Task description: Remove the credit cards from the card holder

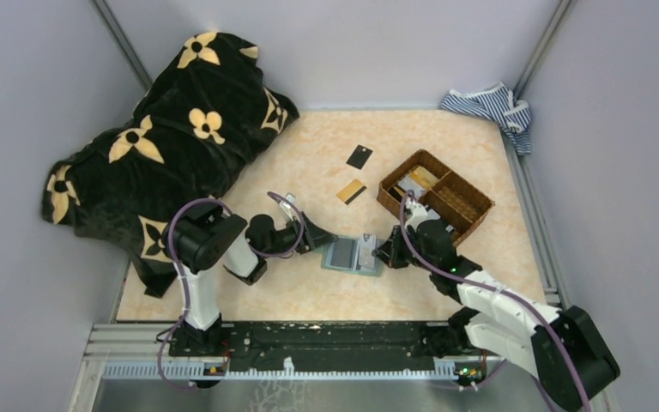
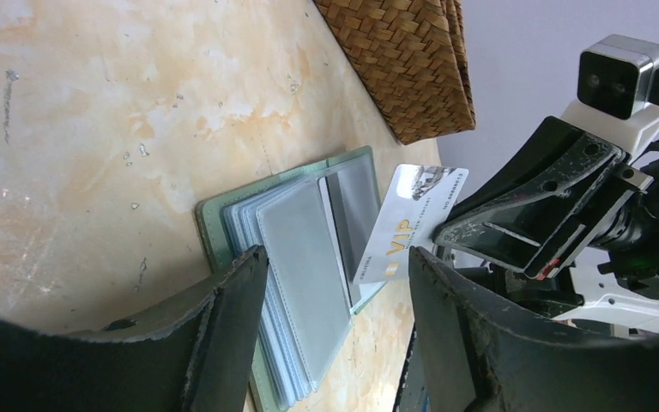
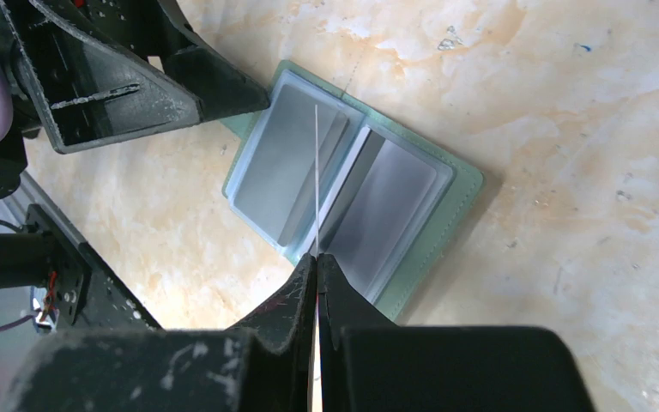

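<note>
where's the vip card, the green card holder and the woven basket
vip card (image 2: pixel 412 225): left wrist view, printed face
green card holder (image 3: pixel 395 206): right wrist view, right clear sleeve
woven basket (image 2: pixel 403 60): left wrist view, side wall

Scuffed black jaws, purple cables (image 1: pixel 480 286)

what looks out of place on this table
The black card and the gold card lie loose on the table, outside the woven basket. A striped cloth is bunched in the far right corner.
</note>
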Controlling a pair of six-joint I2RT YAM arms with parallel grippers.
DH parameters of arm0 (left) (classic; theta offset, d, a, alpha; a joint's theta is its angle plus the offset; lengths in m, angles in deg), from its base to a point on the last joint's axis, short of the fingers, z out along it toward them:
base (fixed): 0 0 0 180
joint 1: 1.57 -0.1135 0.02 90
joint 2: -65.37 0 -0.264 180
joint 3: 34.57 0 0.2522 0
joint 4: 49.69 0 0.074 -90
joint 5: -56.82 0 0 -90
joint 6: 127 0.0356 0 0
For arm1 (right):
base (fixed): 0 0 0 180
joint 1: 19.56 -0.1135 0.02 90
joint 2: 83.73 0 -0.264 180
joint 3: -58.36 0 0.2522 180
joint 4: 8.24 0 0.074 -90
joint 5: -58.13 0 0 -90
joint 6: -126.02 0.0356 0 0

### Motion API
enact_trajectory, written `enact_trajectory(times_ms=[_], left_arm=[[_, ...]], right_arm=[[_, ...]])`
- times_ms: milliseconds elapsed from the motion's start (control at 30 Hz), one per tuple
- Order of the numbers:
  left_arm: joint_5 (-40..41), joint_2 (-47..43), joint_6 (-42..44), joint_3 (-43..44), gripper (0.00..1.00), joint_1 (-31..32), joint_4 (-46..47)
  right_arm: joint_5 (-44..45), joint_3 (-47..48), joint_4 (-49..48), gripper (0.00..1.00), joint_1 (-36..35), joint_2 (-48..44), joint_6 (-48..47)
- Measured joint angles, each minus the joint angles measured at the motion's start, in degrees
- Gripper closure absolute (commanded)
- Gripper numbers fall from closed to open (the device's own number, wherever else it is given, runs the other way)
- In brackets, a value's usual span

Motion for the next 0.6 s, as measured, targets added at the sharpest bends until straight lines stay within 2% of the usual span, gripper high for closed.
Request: enact_trajectory(times_ms=[300,467,600], left_arm=[[-0.6,-2.9,1.5,0.2,0.23,0.0,-2.3],[-3.1,-7.6,3.1,2.2,0.22,0.0,-4.1],[-6.5,-11.0,4.2,4.6,0.23,0.4,-2.6]], right_arm=[[1.8,3.7,11.1,1.0,0.2,-7.0,-2.9],[1.0,6.7,13.0,1.0,0.9,-8.3,-3.3],[-3.0,8.3,11.8,1.0,1.5,-8.2,-2.7]])
